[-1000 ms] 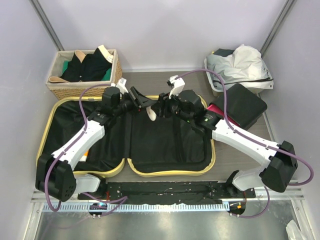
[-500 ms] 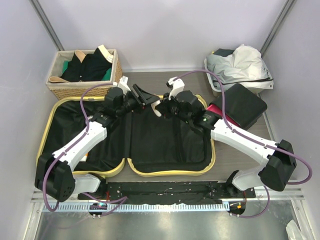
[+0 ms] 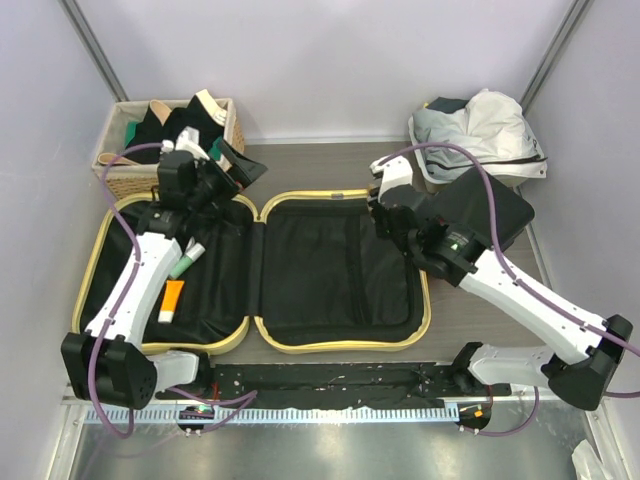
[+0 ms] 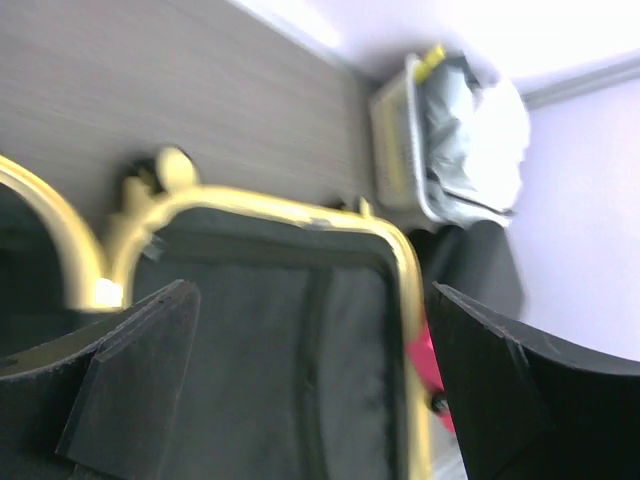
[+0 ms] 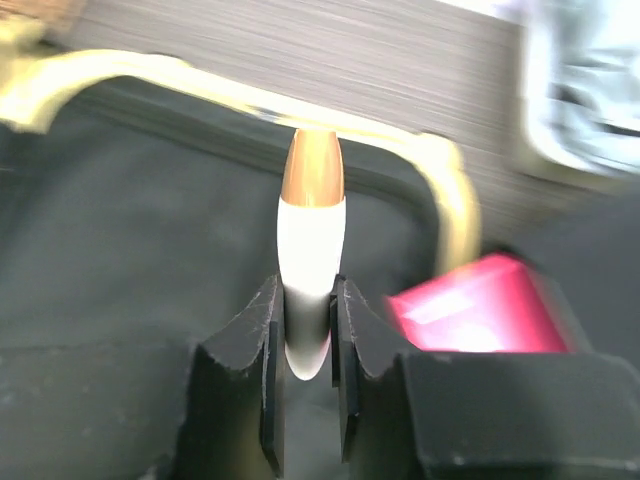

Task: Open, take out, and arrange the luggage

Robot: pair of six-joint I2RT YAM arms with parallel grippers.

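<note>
The luggage [image 3: 340, 346] lies open flat, pale-yellow rim around black lining; its rim also shows in the left wrist view [image 4: 290, 208] and the right wrist view [image 5: 200, 80]. My right gripper [image 3: 384, 212] [image 5: 305, 320] hangs over the right half's back corner, shut on a white tube with a copper cap [image 5: 310, 240] that points away from the jaws. My left gripper [image 3: 228, 165] [image 4: 310, 300] is open and holds nothing, above the left half's back edge beside the basket. An orange tube [image 3: 171, 298] and a green-capped tube [image 3: 187, 260] lie in the left half.
A wicker basket [image 3: 130, 180] of dark clothes stands at the back left. At the back right a white bin [image 3: 430, 165] holds pale fabric. A black box [image 3: 490, 210] sits right of the luggage, with a red object [image 5: 480, 310] at its left side.
Both grippers met over the right half's back edge a second ago. The left one has opened wide and swung back left toward the basket; the right one has closed on the white tube and drawn right.
</note>
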